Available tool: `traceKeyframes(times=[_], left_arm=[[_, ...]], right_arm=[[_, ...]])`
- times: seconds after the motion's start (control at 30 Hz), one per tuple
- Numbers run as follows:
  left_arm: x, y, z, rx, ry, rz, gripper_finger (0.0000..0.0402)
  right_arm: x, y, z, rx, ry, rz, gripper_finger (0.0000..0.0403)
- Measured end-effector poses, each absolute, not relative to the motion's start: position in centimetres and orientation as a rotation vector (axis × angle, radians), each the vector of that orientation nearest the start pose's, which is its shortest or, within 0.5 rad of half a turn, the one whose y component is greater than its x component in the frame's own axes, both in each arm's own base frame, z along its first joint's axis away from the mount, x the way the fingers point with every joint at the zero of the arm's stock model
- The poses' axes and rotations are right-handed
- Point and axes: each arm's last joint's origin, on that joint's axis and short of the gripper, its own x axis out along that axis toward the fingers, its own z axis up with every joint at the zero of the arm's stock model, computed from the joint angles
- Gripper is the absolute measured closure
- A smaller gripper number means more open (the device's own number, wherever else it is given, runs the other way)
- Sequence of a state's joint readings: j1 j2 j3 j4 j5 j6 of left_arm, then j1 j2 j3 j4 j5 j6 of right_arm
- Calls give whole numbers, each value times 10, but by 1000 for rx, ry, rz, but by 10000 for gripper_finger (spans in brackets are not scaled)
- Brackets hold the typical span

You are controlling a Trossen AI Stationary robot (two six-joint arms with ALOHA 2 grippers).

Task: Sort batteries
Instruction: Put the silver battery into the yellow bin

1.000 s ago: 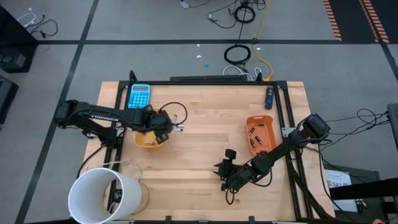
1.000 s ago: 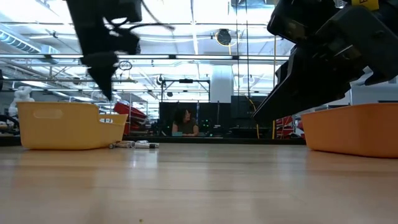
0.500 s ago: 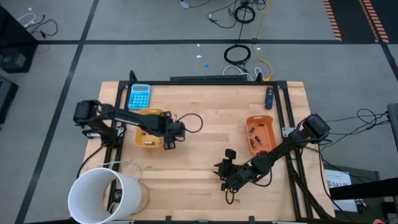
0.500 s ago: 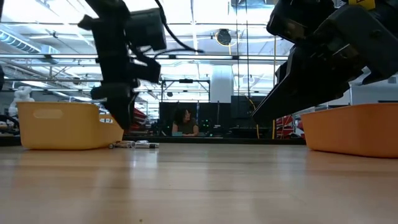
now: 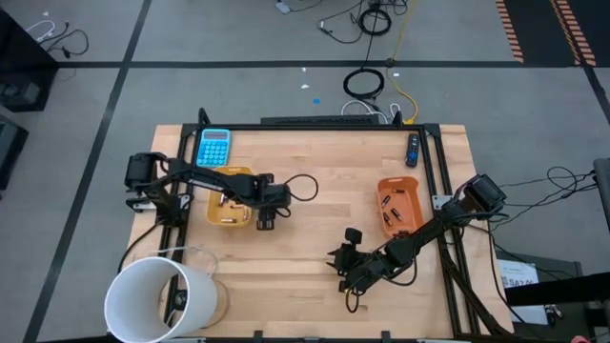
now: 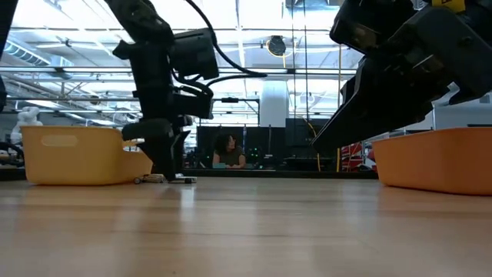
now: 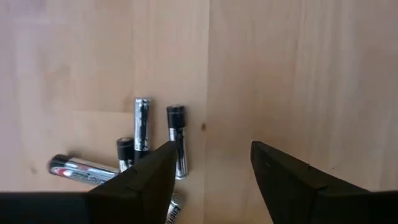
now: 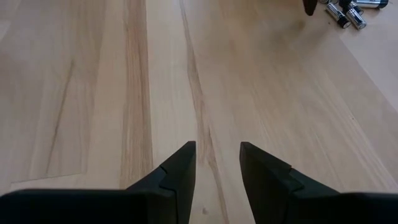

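Several small batteries (image 7: 142, 124), some silvery and some darker, lie loose on the wooden table just right of the yellow tray (image 5: 227, 208). In the low view the batteries (image 6: 165, 178) rest on their sides at the tray's foot. My left gripper (image 7: 211, 149) is open and points down right over them (image 5: 268, 220), one finger above the pile and the other over bare wood. My right gripper (image 8: 216, 146) is open and waits low over the table's near middle (image 5: 340, 267). Far ahead of it the same batteries (image 8: 348, 12) show.
An orange tray (image 5: 398, 205) with several batteries inside sits at the table's right. A blue calculator (image 5: 213, 148) lies at the far left, with a dark slim object (image 5: 413, 148) at the far right. A white bucket (image 5: 157, 297) stands at the near left corner.
My left gripper has moved from above the yellow tray toward the table's right and near edge. It has come down until its fingertips hang just above the loose batteries beside the tray. The right arm has kept still.
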State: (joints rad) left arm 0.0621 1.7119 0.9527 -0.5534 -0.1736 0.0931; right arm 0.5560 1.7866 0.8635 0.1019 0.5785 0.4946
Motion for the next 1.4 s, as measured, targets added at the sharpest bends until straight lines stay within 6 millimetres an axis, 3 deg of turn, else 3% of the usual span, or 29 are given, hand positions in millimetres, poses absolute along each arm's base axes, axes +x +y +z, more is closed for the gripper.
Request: traceKeyframes(times=[0.5,0.73,0.9,0.97,1.17,1.4], left_arm=[[300,49,138,0,1322,107,283],[302,47,133,36,1340,62,320],[303,42,132,79,1347,54,380],[304,39,133,109,1349,56,381],[309,30,146,152,1324,59,381],[302,20,192,122,1294,140,381]], right_arm=[[293,163,135,33,661,-188,287],[293,163,135,33,661,-188,287],[293,163,135,32,661,-188,287],[293,163,135,32,662,-188,287],[293,163,135,27,662,-186,287],[292,163,134,14,673,-186,287]])
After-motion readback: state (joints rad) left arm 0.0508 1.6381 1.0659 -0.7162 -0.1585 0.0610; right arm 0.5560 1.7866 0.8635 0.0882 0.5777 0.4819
